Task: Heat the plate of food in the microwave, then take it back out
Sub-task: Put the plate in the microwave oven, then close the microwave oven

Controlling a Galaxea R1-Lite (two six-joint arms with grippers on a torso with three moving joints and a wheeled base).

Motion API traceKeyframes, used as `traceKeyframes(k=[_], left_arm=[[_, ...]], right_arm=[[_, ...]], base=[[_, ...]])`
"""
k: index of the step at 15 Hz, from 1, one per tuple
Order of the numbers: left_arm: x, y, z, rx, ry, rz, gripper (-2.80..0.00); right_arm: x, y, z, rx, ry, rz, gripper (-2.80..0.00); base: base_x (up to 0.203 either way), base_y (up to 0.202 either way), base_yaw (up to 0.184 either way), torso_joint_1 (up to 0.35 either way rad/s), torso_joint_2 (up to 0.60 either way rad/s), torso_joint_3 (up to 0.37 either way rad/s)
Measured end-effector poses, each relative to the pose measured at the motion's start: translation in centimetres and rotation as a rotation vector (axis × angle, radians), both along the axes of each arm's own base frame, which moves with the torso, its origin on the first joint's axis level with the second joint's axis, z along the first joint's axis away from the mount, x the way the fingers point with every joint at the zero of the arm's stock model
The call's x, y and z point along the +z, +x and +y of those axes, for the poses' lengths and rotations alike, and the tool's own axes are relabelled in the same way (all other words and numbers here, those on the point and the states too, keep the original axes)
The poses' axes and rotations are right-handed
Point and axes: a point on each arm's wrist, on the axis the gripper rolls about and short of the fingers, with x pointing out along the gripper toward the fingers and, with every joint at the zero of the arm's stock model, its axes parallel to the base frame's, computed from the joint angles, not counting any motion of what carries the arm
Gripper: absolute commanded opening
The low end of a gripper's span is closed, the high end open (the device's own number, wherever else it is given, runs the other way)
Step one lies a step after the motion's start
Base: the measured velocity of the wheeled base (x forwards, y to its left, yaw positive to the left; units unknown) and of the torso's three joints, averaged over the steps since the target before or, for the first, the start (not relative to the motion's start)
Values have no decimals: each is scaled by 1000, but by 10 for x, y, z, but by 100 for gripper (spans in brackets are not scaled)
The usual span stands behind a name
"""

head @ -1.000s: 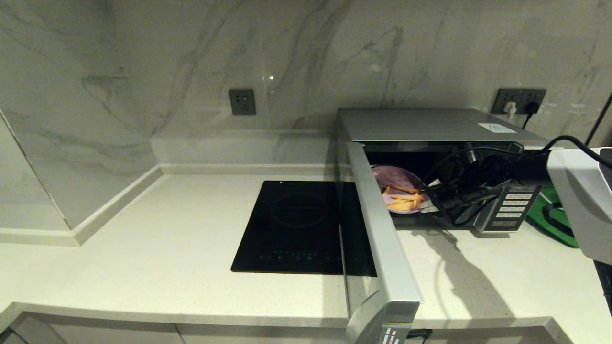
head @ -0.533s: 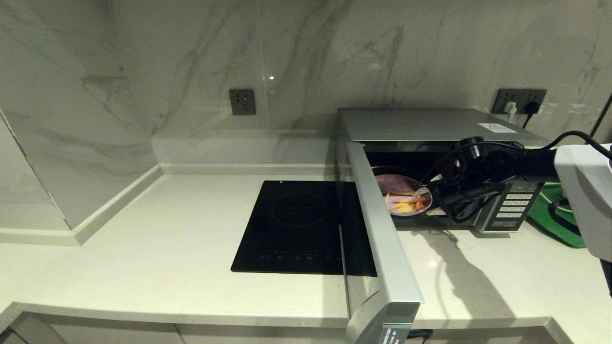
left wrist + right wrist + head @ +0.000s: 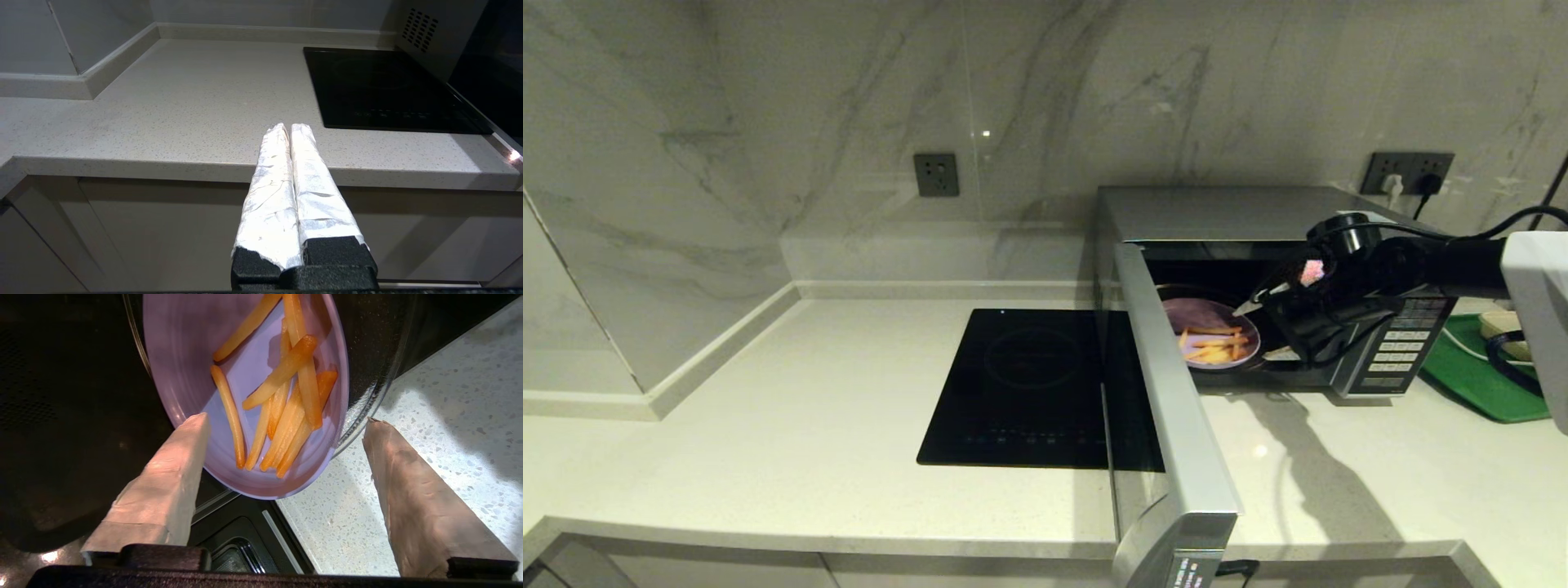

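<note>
The microwave (image 3: 1258, 245) is standing on the pale speckled surface (image 3: 809, 425) with its door (image 3: 1168, 408) swung wide open toward the camera, and the plate of food (image 3: 1213, 333) is sitting inside the cavity, near the front of the opening on the glass turntable (image 3: 367, 396). The orange-yellow sticks are lying in a loose pile on the near half of the lavender plate. The right gripper (image 3: 1262, 327) is reaching into the mouth of the microwave from the right, just beside the plate; in the right wrist view its two taped fingers (image 3: 163, 490) are spread wide apart, released and holding nothing, with one finger lying alongside the plate's rim, where contact is hard to judge, and the other finger well clear, over the speckled surface outside the oven. The plate's near edge is sitting between the two fingers, and neither one is pinching it. The button panel (image 3: 1401, 347) is showing just behind the right arm. The left gripper (image 3: 290, 130) is held nearly level, well above the height of the surface, at its front edge, well apart from the microwave, with its foil-wrapped fingers pressed together and clenched on nothing. A black induction cooktop (image 3: 1037, 384) is lying flush in the surface to the left of the open door, and a green tray (image 3: 1474, 376) is resting on the surface to the right of the microwave.
</note>
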Motion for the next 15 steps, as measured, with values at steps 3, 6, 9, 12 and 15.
traceKeyframes(k=[3, 6, 9, 12, 15], left_arm=[[0, 0, 0, 0, 0, 0, -280], [0, 0, 0, 0, 0, 0, -280], [0, 0, 0, 0, 0, 1, -280], [0, 0, 0, 0, 0, 0, -280], [0, 0, 0, 0, 0, 0, -280]], right_arm=[[1, -12, -1, -1, -2, 63, 0], [-2, -33, -1, 17, -1, 132, 0], [3, -56, -20, 21, -18, 157, 0], [7, -74, -50, -10, -42, 161, 0], [15, -98, -98, -58, -61, 145, -280]], base=[[0, 0, 0, 0, 0, 0], [0, 0, 0, 0, 0, 0], [0, 0, 0, 0, 0, 0], [0, 0, 0, 0, 0, 0], [0, 0, 0, 0, 0, 0]])
